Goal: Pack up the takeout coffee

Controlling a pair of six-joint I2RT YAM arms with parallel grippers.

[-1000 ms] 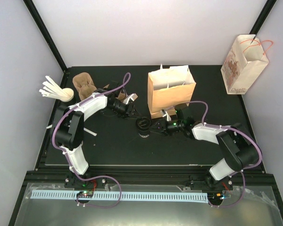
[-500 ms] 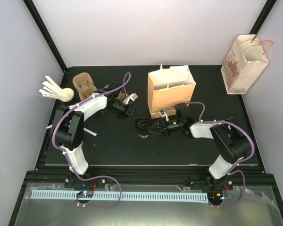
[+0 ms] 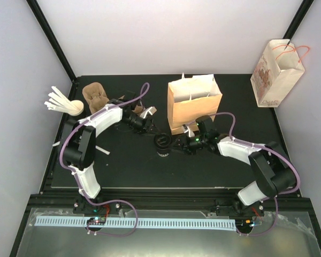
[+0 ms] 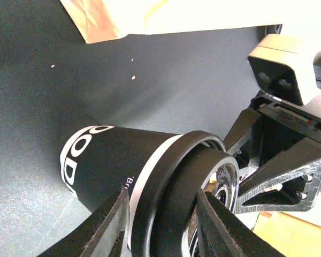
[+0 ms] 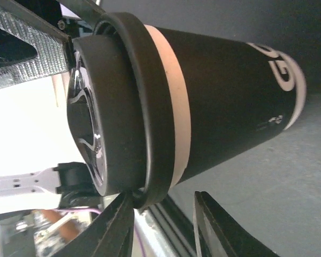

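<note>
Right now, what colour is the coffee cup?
The cup is black, with a white band below its black lid and white lettering; clearest in the right wrist view.

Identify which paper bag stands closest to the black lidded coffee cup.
The plain brown paper bag with white handles, just behind the black lidded paper cup; the printed cream bag with red handles stands apart at the far right.

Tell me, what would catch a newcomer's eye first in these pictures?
Probably the two white arms bending inward to meet at one small thing: a dark coffee cup with a black lid, mid-table, with the left gripper and the right gripper on either side of it. Just behind stands an open brown paper bag. At the mat's edges are a fan of white stirrers on the left and a printed bag on the far right.
</note>
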